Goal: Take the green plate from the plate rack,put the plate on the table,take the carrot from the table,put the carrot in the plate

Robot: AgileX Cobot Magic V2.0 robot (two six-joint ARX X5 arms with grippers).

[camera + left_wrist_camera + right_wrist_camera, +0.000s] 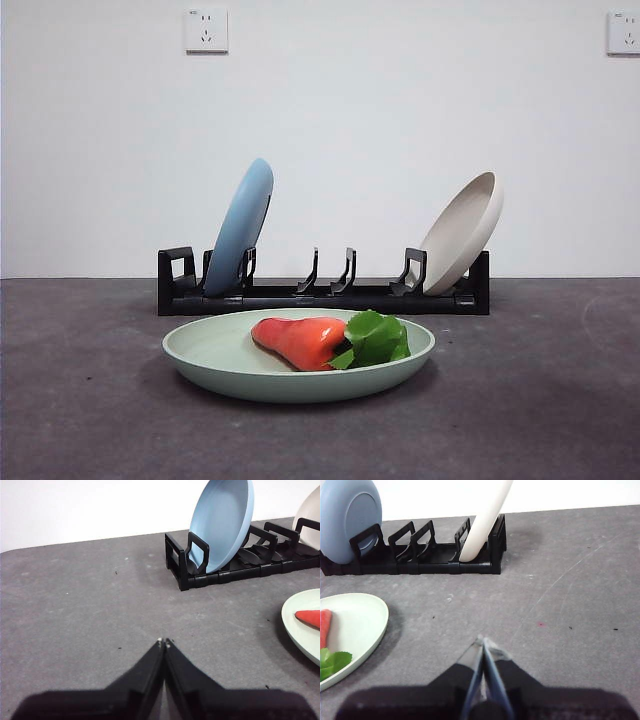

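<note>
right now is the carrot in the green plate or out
In: the carrot lies inside the green plate, which sits flat on the table.

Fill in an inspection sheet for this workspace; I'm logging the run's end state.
Surface: table dark grey, a few specks.
Job's things: green plate flat on the table before the plate rack; carrot lies in it.
Clutter: light blue plate and beige plate lean in the rack's end slots; middle slots hold nothing.
Grippers: left gripper and right gripper over bare table, fingers shut, holding nothing.
Cables: nothing seen.
Surroundings: white wall, two sockets.
</note>
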